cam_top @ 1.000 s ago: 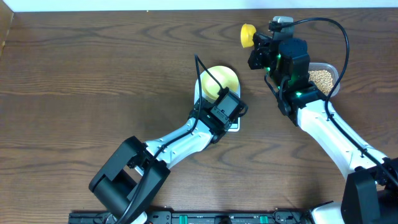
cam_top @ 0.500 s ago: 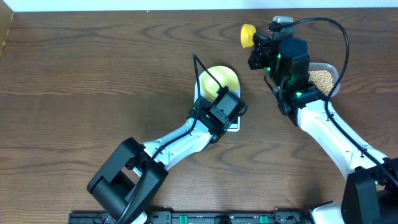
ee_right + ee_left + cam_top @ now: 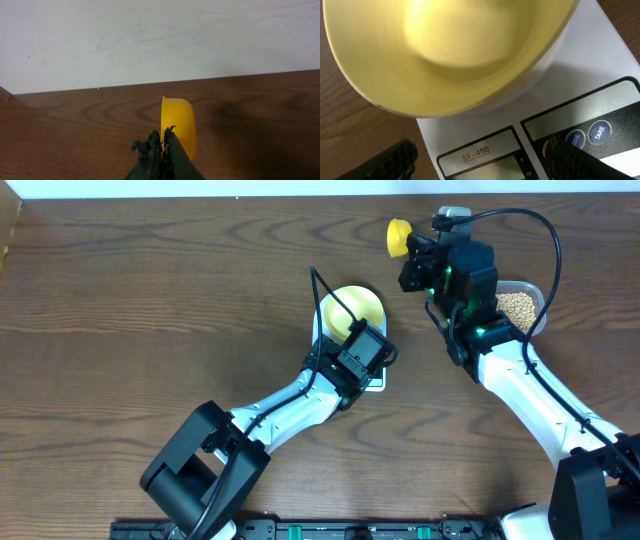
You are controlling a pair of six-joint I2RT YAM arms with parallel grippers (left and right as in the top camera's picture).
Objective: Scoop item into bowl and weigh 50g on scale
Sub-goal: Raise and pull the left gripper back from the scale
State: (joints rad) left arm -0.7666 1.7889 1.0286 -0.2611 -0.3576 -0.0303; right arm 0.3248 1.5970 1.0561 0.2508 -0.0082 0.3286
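The pale yellow-green bowl [image 3: 356, 308] stands on the white scale [image 3: 375, 383] at mid-table. In the left wrist view the bowl [image 3: 445, 55] looks empty, and the scale [image 3: 600, 55] shows its display and round buttons below it. My left gripper [image 3: 352, 340] is open just above the scale's display end [image 3: 480, 150], one finger [image 3: 570, 160] over the buttons, holding nothing. My right gripper [image 3: 414, 252] is shut on the handle of a bright yellow scoop [image 3: 399, 235], held above the table's far edge; the scoop [image 3: 178, 125] is on edge. Tan beans [image 3: 518, 304] lie in a clear tub.
The clear tub [image 3: 536, 292] sits at the right, partly under my right arm. A white wall [image 3: 150, 35] runs behind the table's far edge. The brown wood table [image 3: 150, 310] stretches to the left.
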